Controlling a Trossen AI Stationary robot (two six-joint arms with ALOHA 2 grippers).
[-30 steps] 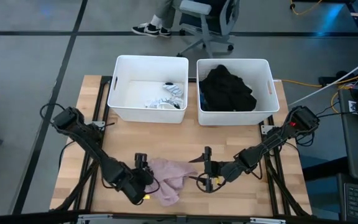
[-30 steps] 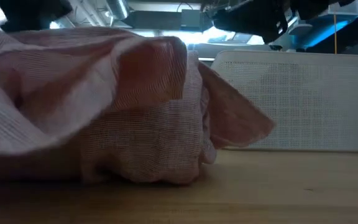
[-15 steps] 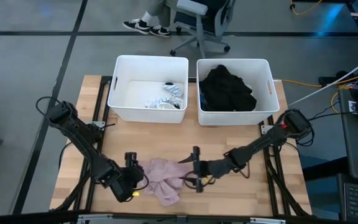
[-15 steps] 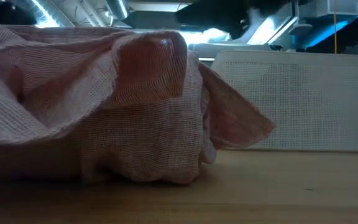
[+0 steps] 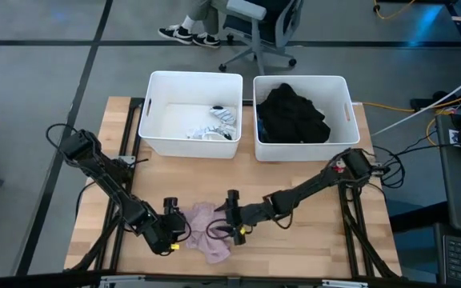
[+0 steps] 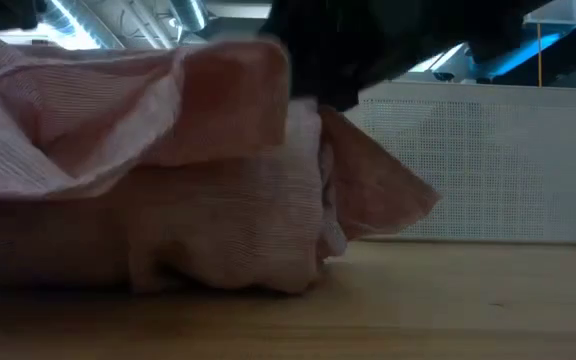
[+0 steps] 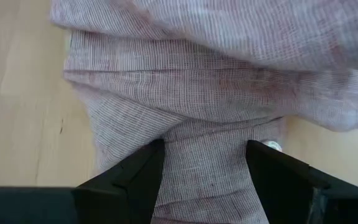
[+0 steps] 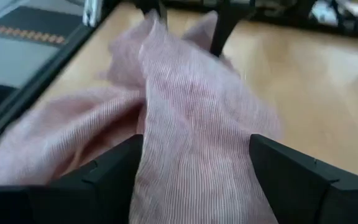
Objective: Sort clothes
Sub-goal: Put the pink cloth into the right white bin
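At the worktop's near edge, the pink garment [image 5: 208, 234] lies bunched between my end effectors: left end effector [image 5: 174, 230] at its 9 o'clock, right end effector [image 5: 229, 223] at 3, both spread around cloth. Beyond, at 12, sit two white tubs [image 5: 157, 136], one holding black clothes [image 5: 293, 114].

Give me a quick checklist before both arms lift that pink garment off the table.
1. Left tool open, fingers astride the pink garment: ok.
2. Right tool open, cloth between its fingers: ok.
3. Either tool closed on cloth: not ok.
4. Garment lying on the table, outside both tubs: ok.
5. Left tub has room: ok.
6. Right tub, black clothes inside, room left: cannot tell.
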